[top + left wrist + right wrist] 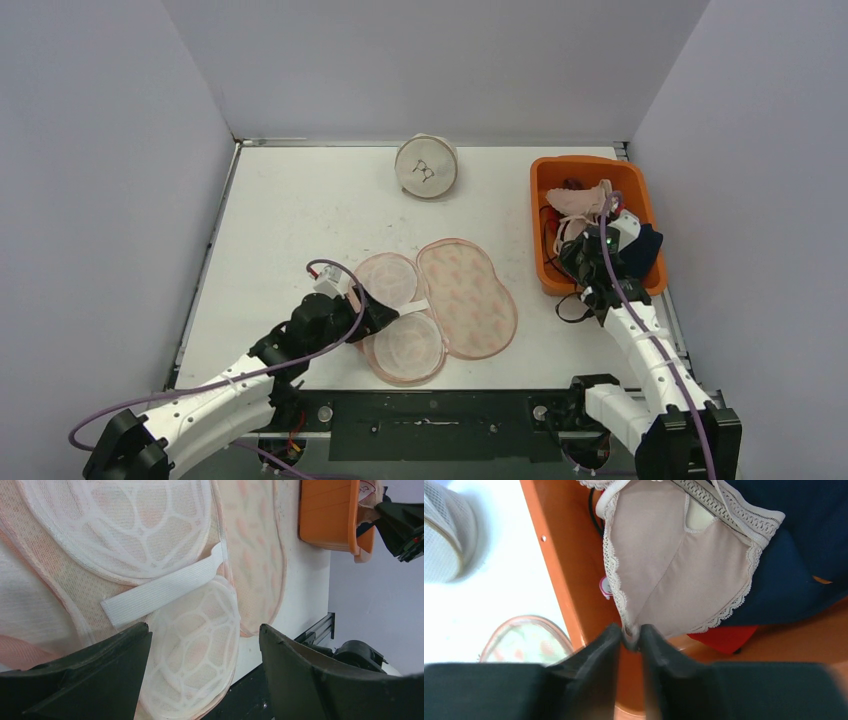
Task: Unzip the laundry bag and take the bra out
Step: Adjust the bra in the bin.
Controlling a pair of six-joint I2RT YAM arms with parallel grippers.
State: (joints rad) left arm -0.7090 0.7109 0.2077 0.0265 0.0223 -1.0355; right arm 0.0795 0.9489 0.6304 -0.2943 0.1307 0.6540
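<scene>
Right fingers (594, 662) clamped on bra (674, 570) hem, wrist view only | left fingers (100, 672) apart over laundry bag (125, 530)

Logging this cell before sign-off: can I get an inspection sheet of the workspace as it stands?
Surface: white table, dark rail along its near edge.
Job's things: laundry bag unzipped, opened flat at centre; beige lace bra over the orange bin.
Clutter: round white mesh pouch at far edge; navy garment in the bin.
Grippers: left gripper open above the bag's cups; right gripper shut on the bra's edge.
Cables: purple cables along both arms.
Surroundings: plain walls on three sides.
</scene>
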